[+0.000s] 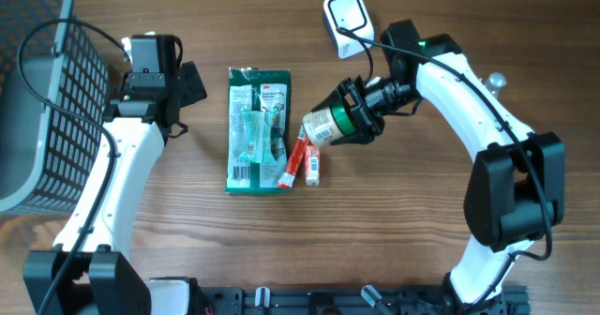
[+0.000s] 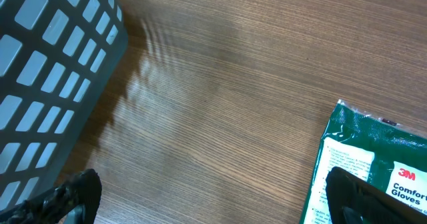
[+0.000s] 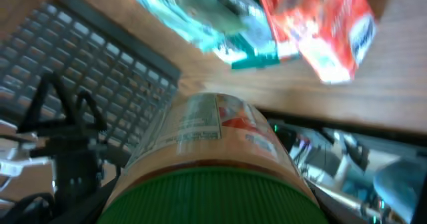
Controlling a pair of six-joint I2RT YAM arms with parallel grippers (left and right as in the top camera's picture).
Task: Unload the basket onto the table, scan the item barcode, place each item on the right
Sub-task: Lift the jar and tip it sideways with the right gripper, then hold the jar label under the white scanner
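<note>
With right gripper (image 1: 354, 118) grasping the jar (image 1: 326, 126) and left gripper (image 2: 213, 199) released, roll the label (image 3: 200, 121) squarely toward the scanner (image 1: 347, 15); hold steady, close, no tilt.

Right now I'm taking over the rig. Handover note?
Left claw: open, empty, over the table between the basket and the gloves pack.
Right claw: shut on the green-lidded jar, held sideways near the white scanner.
Done: jar in grip.
Left: turn its barcode to the scanner; no sign of a scan yet. The gloves pack and small red boxes lie on the table.
</note>
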